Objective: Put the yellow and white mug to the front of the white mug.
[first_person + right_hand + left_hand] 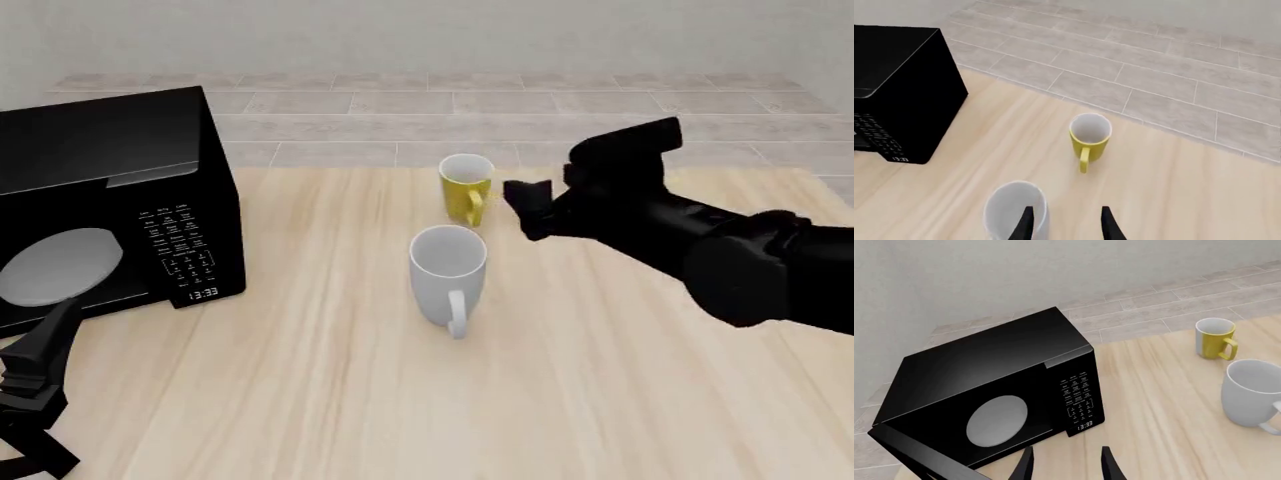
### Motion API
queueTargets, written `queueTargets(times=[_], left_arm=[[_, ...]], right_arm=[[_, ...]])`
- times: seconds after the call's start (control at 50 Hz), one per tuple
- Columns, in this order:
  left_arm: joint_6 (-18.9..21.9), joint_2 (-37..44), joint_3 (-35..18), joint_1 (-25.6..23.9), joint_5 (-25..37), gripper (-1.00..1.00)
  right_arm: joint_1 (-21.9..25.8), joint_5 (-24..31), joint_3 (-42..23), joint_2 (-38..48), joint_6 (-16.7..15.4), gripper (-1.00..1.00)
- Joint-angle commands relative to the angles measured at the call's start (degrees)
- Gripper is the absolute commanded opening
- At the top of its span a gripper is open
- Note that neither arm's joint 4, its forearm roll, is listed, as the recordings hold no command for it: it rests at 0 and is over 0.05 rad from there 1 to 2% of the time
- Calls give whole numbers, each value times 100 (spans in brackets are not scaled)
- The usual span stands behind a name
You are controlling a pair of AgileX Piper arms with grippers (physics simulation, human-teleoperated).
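The yellow and white mug (465,186) stands upright toward the table's far edge, with its handle turned to the near side. Just nearer stands the bigger white mug (449,268), its handle also turned to the near side. My right gripper (525,207) hovers open just right of the yellow mug and holds nothing. Its wrist view shows the yellow mug (1089,136) ahead of the fingertips (1110,224) and the white mug (1014,212) close below. My left gripper (43,362) is open and empty at the near left, in front of the microwave. Both mugs (1216,338) (1253,391) show in its wrist view.
A black microwave (107,190) stands on the left part of the wooden table (334,400), its door swung partly open toward the left arm. Tiled floor lies beyond the table's far edge.
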Motion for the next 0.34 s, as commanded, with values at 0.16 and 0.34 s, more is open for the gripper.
queueTargets(times=[0.16, 0.34], left_arm=[[0, 0, 0, 0, 0, 100], [0, 0, 0, 0, 0, 100]], right_arm=[[34, 13, 922, -1426, -69, 100], [18, 102, 1277, -2002, -113, 100]])
